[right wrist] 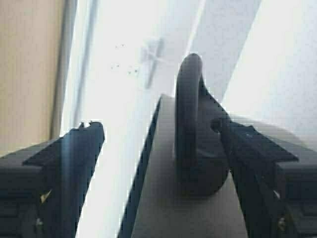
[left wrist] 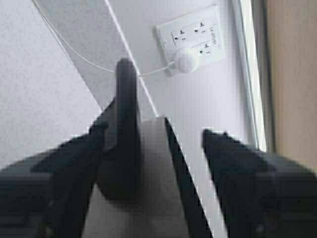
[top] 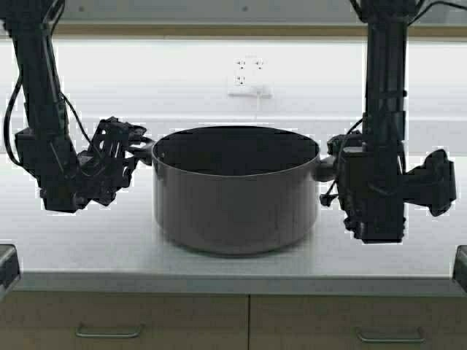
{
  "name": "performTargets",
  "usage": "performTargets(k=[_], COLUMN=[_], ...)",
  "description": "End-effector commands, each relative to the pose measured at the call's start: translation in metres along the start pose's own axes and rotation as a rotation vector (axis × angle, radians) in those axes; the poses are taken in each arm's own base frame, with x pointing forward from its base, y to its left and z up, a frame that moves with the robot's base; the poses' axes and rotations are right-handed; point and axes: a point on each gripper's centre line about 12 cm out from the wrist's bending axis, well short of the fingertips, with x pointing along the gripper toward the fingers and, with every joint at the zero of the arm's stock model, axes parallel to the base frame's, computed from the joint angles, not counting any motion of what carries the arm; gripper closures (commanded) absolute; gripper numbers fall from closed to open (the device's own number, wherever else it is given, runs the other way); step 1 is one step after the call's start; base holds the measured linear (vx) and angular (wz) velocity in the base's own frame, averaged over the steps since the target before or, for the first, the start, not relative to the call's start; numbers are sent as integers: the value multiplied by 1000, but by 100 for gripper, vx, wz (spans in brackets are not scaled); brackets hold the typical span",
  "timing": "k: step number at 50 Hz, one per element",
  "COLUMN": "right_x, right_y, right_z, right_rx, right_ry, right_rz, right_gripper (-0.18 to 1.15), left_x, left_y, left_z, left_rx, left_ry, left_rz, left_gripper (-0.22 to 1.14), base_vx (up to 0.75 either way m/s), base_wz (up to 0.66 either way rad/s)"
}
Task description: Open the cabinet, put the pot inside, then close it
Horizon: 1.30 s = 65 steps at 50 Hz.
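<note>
The dark grey pot (top: 237,193) stands lidless on the white counter (top: 87,248), in the middle. My left gripper (top: 137,149) is open around the pot's left loop handle (left wrist: 126,129); one finger (left wrist: 74,168) lies against the handle and the other stands apart. My right gripper (top: 330,166) is open around the right loop handle (right wrist: 190,129), with one finger (right wrist: 252,153) close beside it. The left gripper (left wrist: 156,130) and the right gripper (right wrist: 156,124) each show the pot's wall between their fingers. The cabinet doors and their short handles are in view below the counter; a tan strip (top: 233,30) shows above the wall.
Tan drawer fronts with horizontal handles (top: 109,333) run below the counter's front edge. A wall socket with a white plug and cord (top: 249,82) sits behind the pot. A tan surface (left wrist: 292,74) borders the white wall above.
</note>
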Motion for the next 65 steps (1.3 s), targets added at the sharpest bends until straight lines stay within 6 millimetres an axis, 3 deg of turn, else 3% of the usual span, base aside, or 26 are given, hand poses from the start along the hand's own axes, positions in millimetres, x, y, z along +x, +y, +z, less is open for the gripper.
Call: performTargets(k=[1, 23, 41, 65], right_x=[6, 10, 23, 34], right_y=[5, -3, -3, -16], right_z=[-4, -11, -17, -14], right_rx=[17, 27, 50, 87], right_ry=[3, 8, -11, -60], right_rz=[32, 40, 75, 82], right_gripper=[-4, -4, -4, -4], left_x=[9, 15, 38, 49], left_y=[-6, 15, 6, 5], left_z=[8, 6, 12, 14], left_rx=[8, 0, -45, -41], left_ry=[-21, -19, -42, -44], left_rz=[-31, -2, -72, -81], left_gripper=[-2, -2, -2, -2], base_vx=[0, 0, 0, 0], base_wz=[0, 0, 0, 0])
